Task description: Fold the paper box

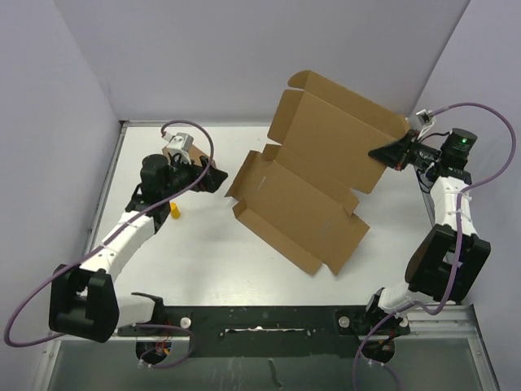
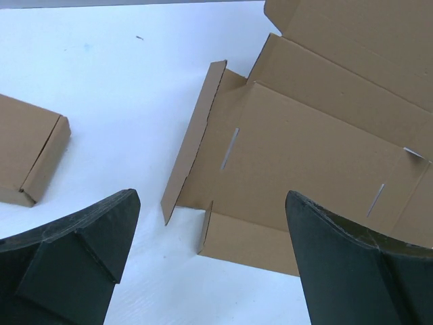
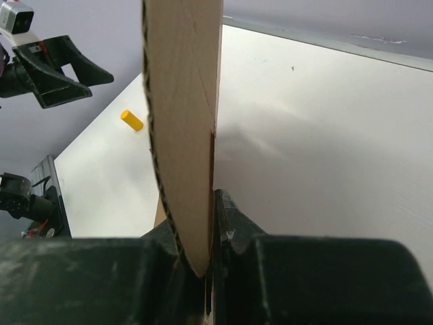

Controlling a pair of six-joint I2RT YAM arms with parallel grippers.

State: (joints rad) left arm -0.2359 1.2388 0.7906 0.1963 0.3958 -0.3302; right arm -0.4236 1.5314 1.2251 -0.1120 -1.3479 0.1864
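The paper box (image 1: 301,204) is a large brown die-cut sheet lying open at the table's middle. Its far lid panel (image 1: 334,130) is tilted up off the table. My right gripper (image 1: 378,152) is shut on that panel's right edge. In the right wrist view the cardboard edge (image 3: 183,101) stands upright, pinched in the right gripper (image 3: 196,217). My left gripper (image 1: 218,179) hovers just left of the box's left side flap. It is open and holds nothing. In the left wrist view the left gripper (image 2: 211,203) frames bare table, with the flap and slitted base (image 2: 304,149) beyond the fingertips.
A small ready-made cardboard box (image 2: 27,159) lies to the left, partly under my left wrist in the top view (image 1: 172,152). A small yellow cylinder (image 1: 174,213) stands near the left arm. Lilac walls enclose the table; a black rail (image 1: 260,318) runs along the near edge.
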